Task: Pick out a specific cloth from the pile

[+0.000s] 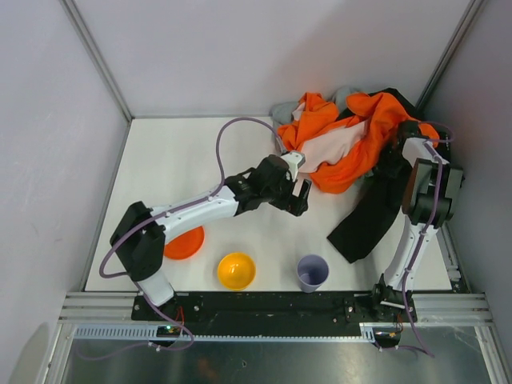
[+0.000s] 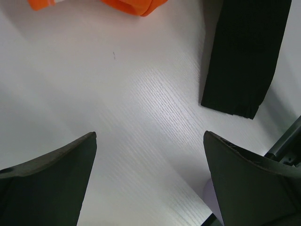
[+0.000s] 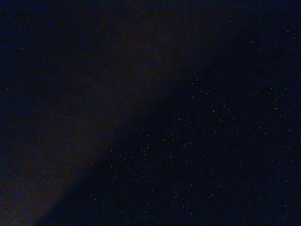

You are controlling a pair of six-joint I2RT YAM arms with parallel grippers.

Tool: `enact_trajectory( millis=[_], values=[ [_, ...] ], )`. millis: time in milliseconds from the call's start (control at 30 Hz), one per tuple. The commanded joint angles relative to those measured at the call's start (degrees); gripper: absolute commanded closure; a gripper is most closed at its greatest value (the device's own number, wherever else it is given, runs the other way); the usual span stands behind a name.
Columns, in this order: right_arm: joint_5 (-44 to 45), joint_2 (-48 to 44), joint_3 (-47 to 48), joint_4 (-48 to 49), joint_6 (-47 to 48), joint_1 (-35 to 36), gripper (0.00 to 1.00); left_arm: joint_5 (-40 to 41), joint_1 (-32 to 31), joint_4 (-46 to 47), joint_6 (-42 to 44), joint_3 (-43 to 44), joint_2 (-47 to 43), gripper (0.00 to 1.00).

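The pile lies at the back right: a big orange garment [image 1: 352, 136] with pale lining, a black garment [image 1: 372, 212] trailing toward the front, and a grey cloth [image 1: 288, 108] behind. No lime-green cloth shows in any view. My left gripper [image 1: 300, 182] is open and empty, just left of the orange garment's lower edge. In the left wrist view it [image 2: 150, 136] hovers over bare table, with the orange edge [image 2: 136, 5] and the black garment [image 2: 242, 52] beyond. My right arm [image 1: 424, 172] reaches into the pile; its gripper is buried under cloth. The right wrist view is black.
An orange plate [image 1: 184, 242], a yellow-orange bowl [image 1: 236, 270] and a lavender cup [image 1: 312, 272] stand along the front of the white table [image 1: 184, 160]. Grey walls enclose the table on the left, back and right.
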State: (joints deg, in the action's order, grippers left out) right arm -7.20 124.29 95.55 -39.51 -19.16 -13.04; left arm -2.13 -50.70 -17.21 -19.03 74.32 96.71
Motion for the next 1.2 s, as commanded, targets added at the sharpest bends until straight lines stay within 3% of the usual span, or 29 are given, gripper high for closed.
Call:
enact_trajectory(
  millis=[0,300,533,933,1167],
  values=[
    [-8.5,-4.1,-8.9,-3.1,4.1,7.7,1.0,1.1,0.3,1.1,0.0,-1.0,-3.9,0.0],
    [-12.8,-14.7,-19.5,-2.1,3.7,17.2,1.0,0.0,0.3,1.1,-1.2,-0.6,-4.2,0.0],
    [-13.2,-20.8,-22.4,-3.9,2.8,19.6,1.0,-2.5,0.3,1.1,-2.0,1.7,-1.3,0.0],
    [-5.2,-31.6,-22.9,-8.1,3.7,11.5,0.59,-10.8,-0.7,1.1,-3.5,12.0,12.0,0.0],
    [-2.8,-32.2,-22.9,-7.5,4.6,4.9,0.52,-13.8,-3.0,1.1,-3.2,23.0,23.2,0.02]
  ],
)
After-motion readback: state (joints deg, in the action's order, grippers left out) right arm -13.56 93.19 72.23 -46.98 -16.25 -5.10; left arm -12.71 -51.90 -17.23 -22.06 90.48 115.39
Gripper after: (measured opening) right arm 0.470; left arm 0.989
